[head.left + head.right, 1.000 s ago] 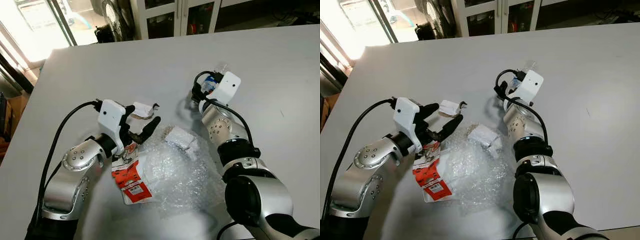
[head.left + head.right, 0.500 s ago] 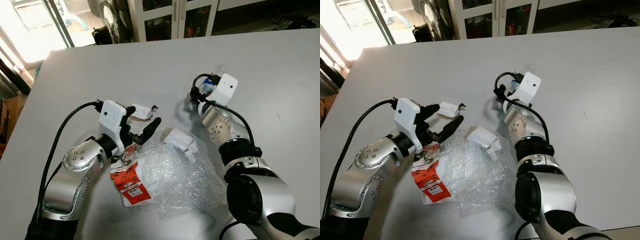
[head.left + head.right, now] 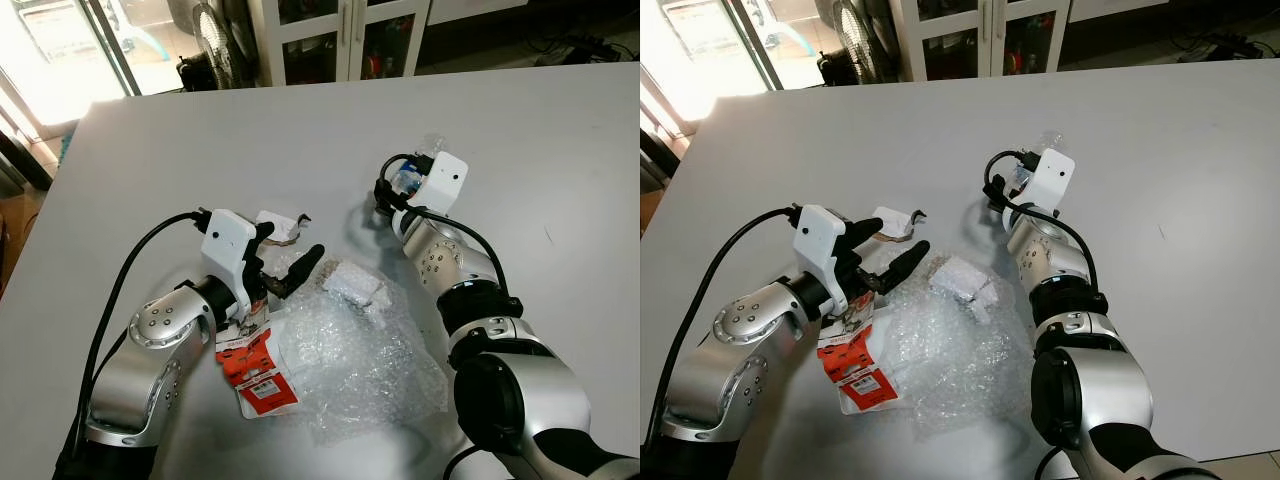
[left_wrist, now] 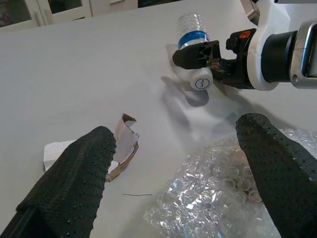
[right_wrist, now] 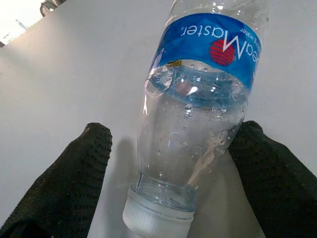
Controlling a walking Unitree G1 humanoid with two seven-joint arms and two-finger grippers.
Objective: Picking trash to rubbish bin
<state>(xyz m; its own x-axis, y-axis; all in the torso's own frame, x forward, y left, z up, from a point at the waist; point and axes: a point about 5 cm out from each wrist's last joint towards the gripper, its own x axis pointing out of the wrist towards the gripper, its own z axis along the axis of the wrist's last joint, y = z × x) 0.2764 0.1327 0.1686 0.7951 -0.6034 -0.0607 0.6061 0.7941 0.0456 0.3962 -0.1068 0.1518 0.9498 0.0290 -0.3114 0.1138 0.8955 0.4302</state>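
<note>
On the tabletop (image 3: 250, 130), your right gripper (image 5: 171, 163) brackets the water bottle (image 5: 198, 99), fingers spread, one touching, not clamped: close late and it rolls off. Left gripper (image 4: 173, 163), wide open, hangs between torn cardboard (image 4: 124, 144) and bubble wrap (image 4: 218, 198); may snag wrap.

Clear glossy plastic bottle (image 5: 198, 114), crinkly shiny bubble wrap (image 3: 365, 365), torn cardboard (image 4: 124, 148), matt smooth grey counter (image 3: 200, 150).
</note>
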